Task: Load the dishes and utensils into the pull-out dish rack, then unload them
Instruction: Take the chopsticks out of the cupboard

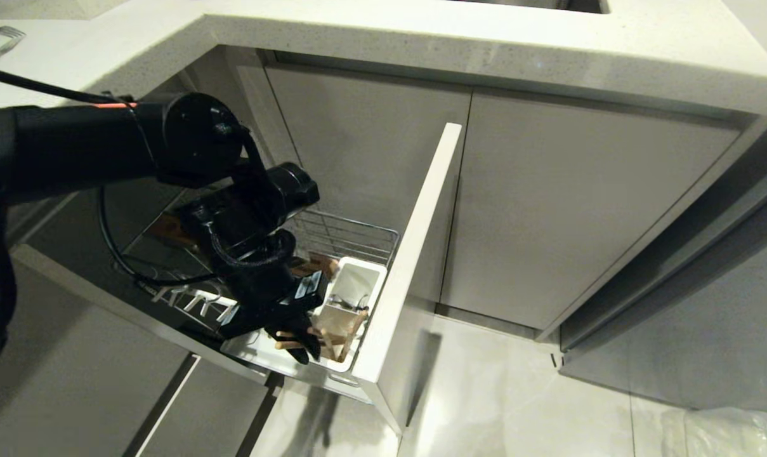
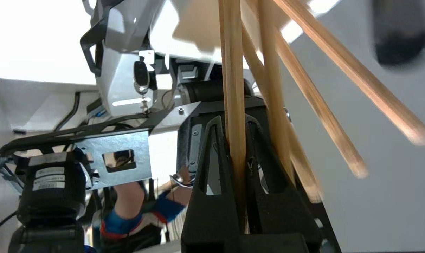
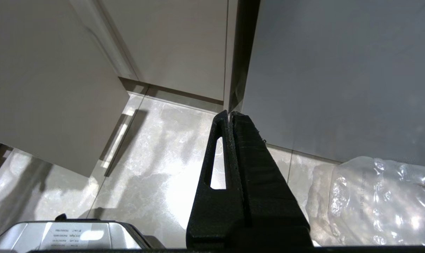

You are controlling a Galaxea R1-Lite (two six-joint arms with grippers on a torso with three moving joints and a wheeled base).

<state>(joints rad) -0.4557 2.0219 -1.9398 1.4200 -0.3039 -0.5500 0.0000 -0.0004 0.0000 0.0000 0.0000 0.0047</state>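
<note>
- Two arms, but you have only the left one at work: your left gripper [image 1: 297,346] reaches down into the white utensil caddy [image 1: 351,298] at the front corner of the pull-out dish rack [image 1: 351,238].
- Your left fingers [image 2: 212,165] are clenched on two of the chopsticks [image 2: 233,88]; in the left wrist view they run straight up between them.
- Several more pale wooden sticks fan out just beside the gripped ones, tilted away from them and not held.
- In the head view the stick ends [image 1: 342,339] show at the near end of the caddy, right by your gripper.
- You have the rack drawn out from under the counter [image 1: 485,51], its pale front panel [image 1: 415,254] edge-on beside the caddy.
- Chrome wire [image 1: 345,235] shows behind the caddy; your arm hides most of the rack's inside.
- Your right gripper [image 3: 230,117] hangs over the marble floor [image 3: 156,168] near the grey cabinet doors [image 3: 177,42], fingers pressed together with nothing between them.
- Bubble wrap [image 3: 374,200] lies on the floor beside it.
</note>
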